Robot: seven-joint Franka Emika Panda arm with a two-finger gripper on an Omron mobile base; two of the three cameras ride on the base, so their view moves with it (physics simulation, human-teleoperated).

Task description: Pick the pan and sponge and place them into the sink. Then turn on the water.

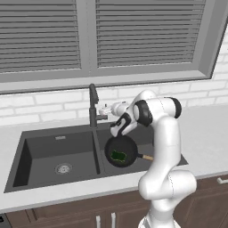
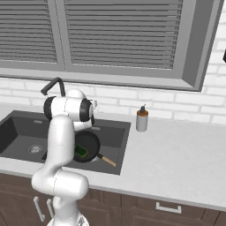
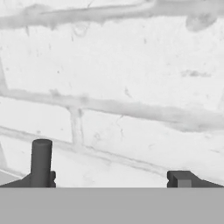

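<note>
With pan [image 1: 120, 151] and sponge [image 1: 118, 155] in the sink [image 1: 40, 149], the gripper [image 1: 105, 109], jaws released and empty, faces the faucet's [image 1: 93, 104] small, stiff, likely slick lever [image 3: 41, 162], best nudged sideways at its tip.

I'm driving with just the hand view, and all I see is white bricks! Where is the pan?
Observer: The pan lies in the right basin of the sink, with its wooden handle pointing to the right.
Operator: Is the sponge in there too?
Observer: Yes, the green sponge lies inside the pan.
Operator: So where is my hand?
Observer: Your hand is open and holds nothing. It is up above the sink, just right of the faucet and near its small side lever.
Operator: Is the water on?
Observer: I see no water coming from the faucet.
</note>
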